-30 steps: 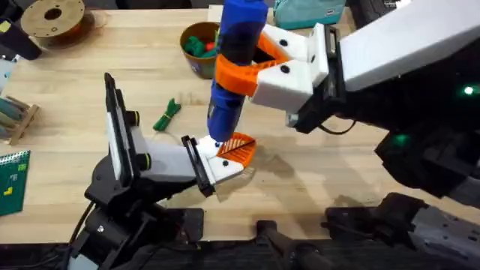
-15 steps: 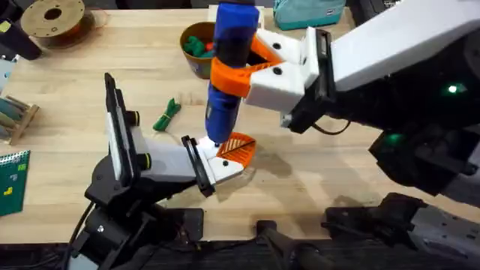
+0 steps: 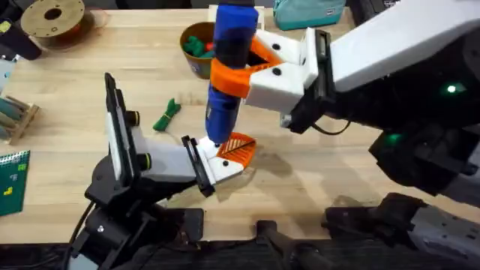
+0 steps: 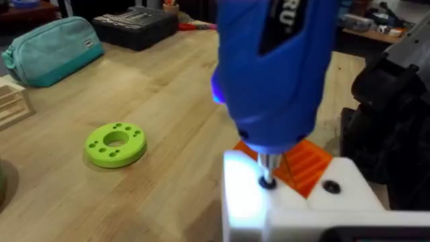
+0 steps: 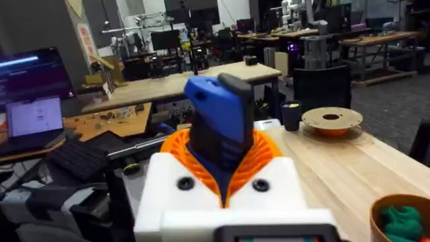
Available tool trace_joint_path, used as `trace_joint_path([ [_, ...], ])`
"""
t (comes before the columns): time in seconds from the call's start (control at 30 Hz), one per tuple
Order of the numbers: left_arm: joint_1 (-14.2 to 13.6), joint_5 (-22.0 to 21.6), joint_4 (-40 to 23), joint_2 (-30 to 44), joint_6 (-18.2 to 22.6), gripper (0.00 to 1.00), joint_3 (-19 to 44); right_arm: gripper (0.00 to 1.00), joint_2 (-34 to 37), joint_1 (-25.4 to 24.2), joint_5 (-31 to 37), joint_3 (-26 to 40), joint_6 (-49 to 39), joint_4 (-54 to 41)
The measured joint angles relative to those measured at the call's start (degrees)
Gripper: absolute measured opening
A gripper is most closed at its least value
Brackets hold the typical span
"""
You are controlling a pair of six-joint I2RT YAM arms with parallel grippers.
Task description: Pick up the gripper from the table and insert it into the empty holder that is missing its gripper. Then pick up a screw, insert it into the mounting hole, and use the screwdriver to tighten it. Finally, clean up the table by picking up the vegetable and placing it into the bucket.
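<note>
The blue screwdriver (image 3: 229,71) stands nearly upright over the middle of the worktop (image 3: 322,176), clamped between the orange ribbed pads (image 3: 234,75) of the right tool (image 3: 244,67), whose white blocks close against the barrel on both sides. Its thin metal tip (image 4: 267,171) comes down onto the white holder (image 3: 221,166) of the left tool (image 3: 225,157), meeting a small dark hole in the block's top face; a blue-white glow lights the block beside the tip. The orange gripper (image 3: 238,147) sits fitted against that white block, its ribbed face just beside the tip. Whether the left tool's fingers stand apart or together cannot be told from these views.

From the right wrist the screwdriver's blue body (image 5: 218,124) with a black strip rises out of the orange pads, gripped at its middle.

The dark-green vegetable (image 3: 167,115) lies flat on the bare wood, left of the screwdriver and apart from both tools, its forked leafy end pointing up and away. The olive-brown bucket (image 3: 196,49) stands farther back, behind the screwdriver, holding green and red toy food.

A lime-green ring (image 4: 115,143) lies on the worktop near the left tool. A teal pouch (image 3: 307,13) rests at the far edge, and a brown filament spool (image 3: 54,21) at the far left corner.
</note>
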Motion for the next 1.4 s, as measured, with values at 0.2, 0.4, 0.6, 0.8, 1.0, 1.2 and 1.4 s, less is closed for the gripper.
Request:
trace_joint_path([
  [0.2, 0.00, 0.00, 0.00, 0.00, 0.00, 0.004, 0.00, 0.030, 0.01, 0.02, -0.04, -0.01, 0.04, 0.89],
  [0.4, 0.00, 0.00, 0.02, 0.00, 0.00, 0.004, 0.00, 0.030, 0.24, -1.14, 2.25, -0.03, 3.57, 20.13],
  [0.6, 0.00, 0.00, 0.02, 0.00, 0.00, 0.004, 0.00, 0.030, -0.12, -4.01, 3.48, 0.28, 4.27, 12.47],
  [0.8, 0.00, 0.00, 0.02, -0.01, 0.00, 0.004, 0.00, 0.030, 0.37, -9.87, 4.61, 0.62, -3.38, 0.98],
  [1.0, 0.00, -0.20, 0.02, 0.00, 0.00, 0.004, 0.00, 0.030, 3.53, -18.89, 6.64, 3.10, -22.19, -20.90],
  [1.2, 0.00, -0.22, 0.02, 0.00, 0.00, 0.004, 0.00, 0.030, 9.55, -27.86, 12.63, 6.32, -41.71, -30.16],
  [1.4, 0.00, -0.22, 0.02, 0.00, 0.00, 0.004, 0.00, 0.030, 15.22, -32.05, 24.78, 7.22, -62.30, -30.86],
])
